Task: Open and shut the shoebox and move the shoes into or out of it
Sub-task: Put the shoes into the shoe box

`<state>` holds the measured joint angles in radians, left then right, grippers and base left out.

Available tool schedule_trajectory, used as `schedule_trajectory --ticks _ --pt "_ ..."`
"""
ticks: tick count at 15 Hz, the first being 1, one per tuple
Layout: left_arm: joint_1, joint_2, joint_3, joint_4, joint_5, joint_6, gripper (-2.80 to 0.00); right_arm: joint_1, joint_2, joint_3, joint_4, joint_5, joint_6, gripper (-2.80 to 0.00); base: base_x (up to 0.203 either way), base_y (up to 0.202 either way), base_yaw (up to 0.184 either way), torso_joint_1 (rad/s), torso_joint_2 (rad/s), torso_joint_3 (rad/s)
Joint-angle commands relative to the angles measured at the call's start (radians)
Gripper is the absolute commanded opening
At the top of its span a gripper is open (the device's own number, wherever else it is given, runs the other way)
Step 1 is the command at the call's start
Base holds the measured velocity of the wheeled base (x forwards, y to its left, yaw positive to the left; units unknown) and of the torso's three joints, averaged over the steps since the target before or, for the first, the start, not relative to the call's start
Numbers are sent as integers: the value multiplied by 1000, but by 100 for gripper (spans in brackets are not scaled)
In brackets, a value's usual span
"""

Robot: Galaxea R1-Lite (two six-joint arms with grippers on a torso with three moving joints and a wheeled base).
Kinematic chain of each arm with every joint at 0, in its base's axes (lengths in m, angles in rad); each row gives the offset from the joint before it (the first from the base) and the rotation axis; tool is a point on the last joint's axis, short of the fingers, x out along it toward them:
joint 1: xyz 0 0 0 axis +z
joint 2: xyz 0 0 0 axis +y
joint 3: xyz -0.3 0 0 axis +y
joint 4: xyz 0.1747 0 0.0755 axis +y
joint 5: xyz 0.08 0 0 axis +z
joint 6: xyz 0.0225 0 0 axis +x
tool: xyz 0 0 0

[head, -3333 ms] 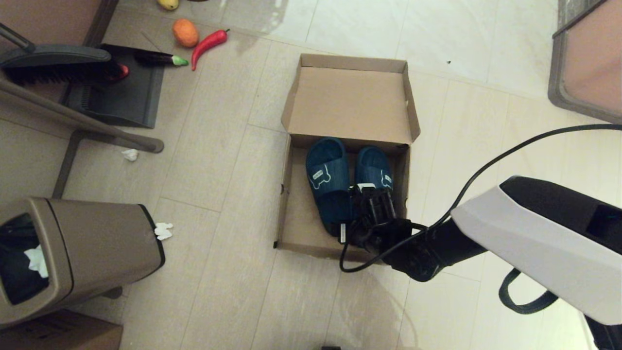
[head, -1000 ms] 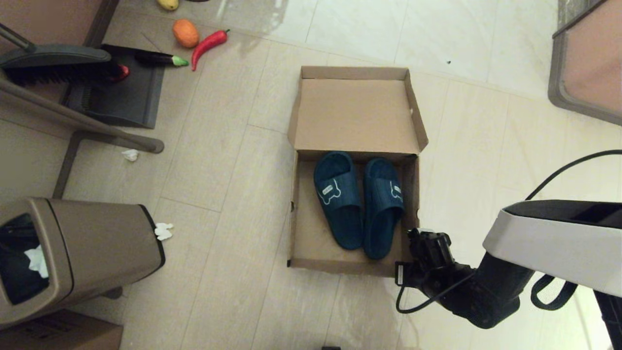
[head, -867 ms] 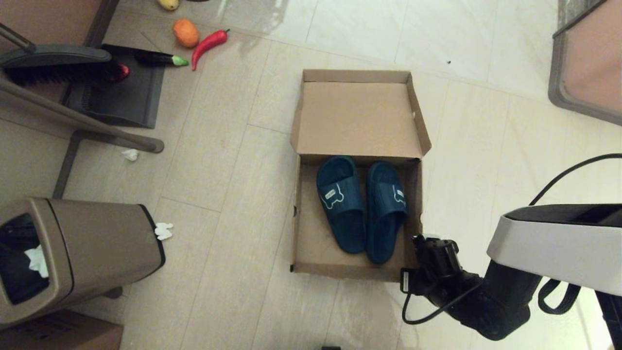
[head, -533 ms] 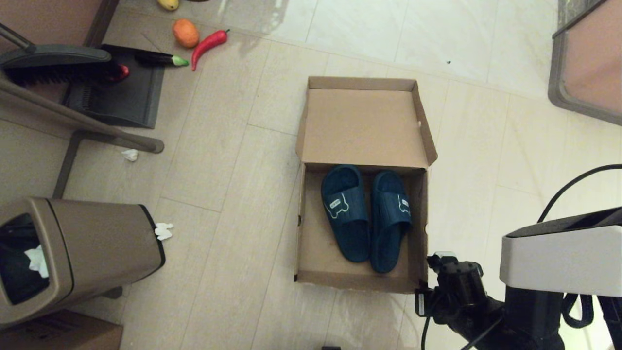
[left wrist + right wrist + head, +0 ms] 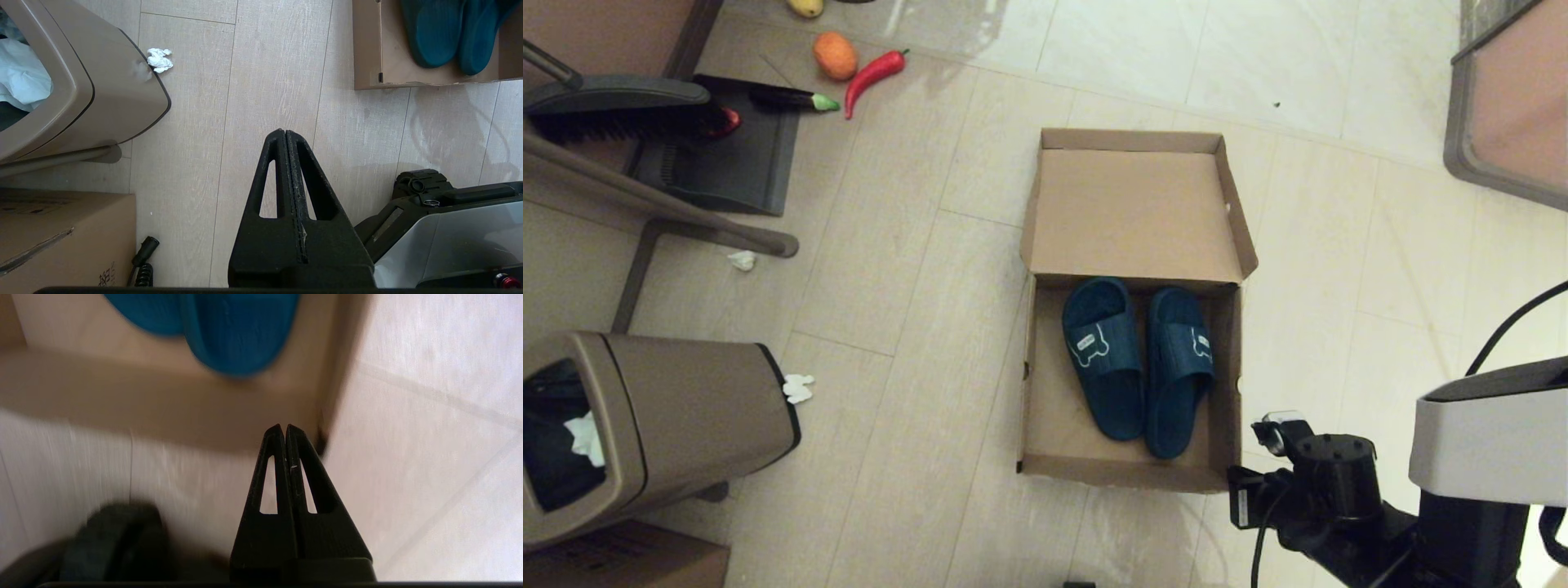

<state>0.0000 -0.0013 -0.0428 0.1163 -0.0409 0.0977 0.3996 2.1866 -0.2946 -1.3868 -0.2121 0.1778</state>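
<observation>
The brown cardboard shoebox (image 5: 1054, 408) lies open on the floor, its lid (image 5: 1135, 212) folded back flat on the far side. Both navy slippers (image 5: 1104, 367) (image 5: 1178, 371) lie side by side in it, toes toward the lid, white bear outlines on the straps. My right gripper (image 5: 284, 426) is shut and empty, just outside the box's near right corner (image 5: 322, 428); in the head view the right arm (image 5: 1327, 498) sits low at the right. The left gripper (image 5: 284, 131) is shut, parked over bare floor near the robot's base.
A brown trash bin (image 5: 662, 416) stands at the left with a white tissue (image 5: 798, 388) beside it. A dustpan and brush (image 5: 719, 155), an orange (image 5: 834, 55) and a red chilli (image 5: 874, 72) lie at the far left. Another carton (image 5: 61, 237) is by the base.
The right gripper left the inside of the box and drew back past its near right corner. The box slid nearer and to the right, then stayed still in the last half second.
</observation>
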Motion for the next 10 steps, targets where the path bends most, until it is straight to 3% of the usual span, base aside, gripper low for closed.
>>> schedule_trajectory --ticks 1,7,10 --pt "0 1 0 0 4 2 -280 1 11 -66 6 -1 -4 -280 0 0 0 0 0 0" --pt "0 1 0 0 3 10 -280 -10 224 -352 123 -3 -7 -280 0 0 0 0 0 0" --pt "0 1 0 0 3 10 -280 -13 260 -364 156 -3 -6 -280 0 0 0 0 0 0"
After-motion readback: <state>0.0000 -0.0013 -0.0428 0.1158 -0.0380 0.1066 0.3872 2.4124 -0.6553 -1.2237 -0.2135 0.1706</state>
